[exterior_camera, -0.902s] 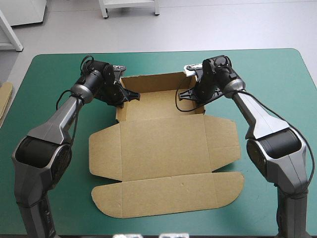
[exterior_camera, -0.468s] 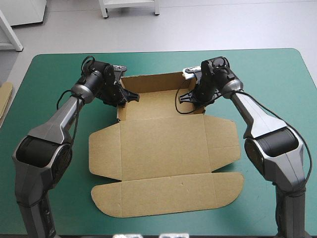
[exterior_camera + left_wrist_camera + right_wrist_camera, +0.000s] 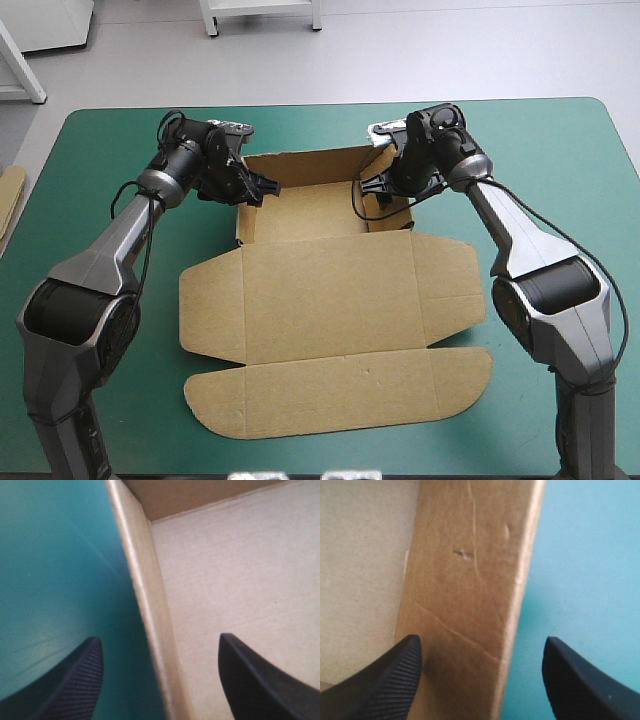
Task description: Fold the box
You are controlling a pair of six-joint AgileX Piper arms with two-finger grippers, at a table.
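Teal-green cover [image 3: 540, 150] is seen over the whole table in the high view, and the box [image 3: 330, 290] is laid near its middle. At the far part of the box, walls are raised into an open tray; the lid [image 3: 340, 395] and side flaps are spread flat toward the near edge. The left gripper [image 3: 262, 186] is held at the tray's left wall and the right gripper [image 3: 375, 183] at its right wall. An edge of more board [image 3: 10, 200] is seen at the table's left edge.

In the left wrist view, the black fingers [image 3: 75, 680] are held wide apart and nothing is grasped. The upright left wall [image 3: 150, 610] is straddled: one finger is over the cover outside, the other over the tray floor inside.

In the right wrist view, the fingers [image 3: 390, 680] are likewise spread and released. The right wall [image 3: 470, 555] is seen between them, with one finger on the tray's inner side and the other over the bare cover.
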